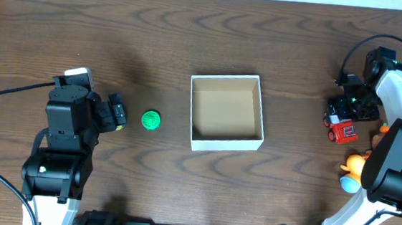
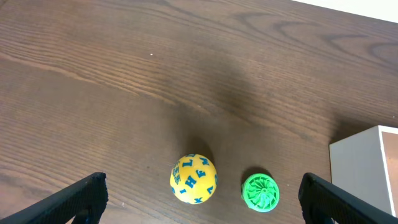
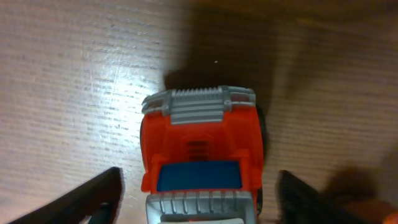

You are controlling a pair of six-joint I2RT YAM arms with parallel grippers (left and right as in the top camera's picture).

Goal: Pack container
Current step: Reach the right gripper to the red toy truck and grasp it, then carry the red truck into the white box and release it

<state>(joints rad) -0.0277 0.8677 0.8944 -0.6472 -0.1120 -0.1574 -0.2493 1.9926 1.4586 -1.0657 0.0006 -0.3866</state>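
Note:
The container (image 1: 226,141), a square white box with a tan inside, sits mid-table; its corner shows in the left wrist view (image 2: 360,168). A green ridged disc toy (image 1: 151,120) (image 2: 260,191) lies left of it. A yellow ball with blue letters (image 2: 194,179) lies beside the disc, under my left gripper (image 1: 117,112). My left gripper (image 2: 199,199) is open, its fingers wide on either side of ball and disc. My right gripper (image 1: 341,113) (image 3: 199,193) is open, its fingers apart on either side of a red toy truck (image 1: 343,129) (image 3: 202,155).
An orange and yellow duck-like toy (image 1: 356,163) and a light blue toy (image 1: 349,184) lie near the right arm's base. A small orange piece (image 1: 384,129) lies right of the truck. Cables run along the left edge.

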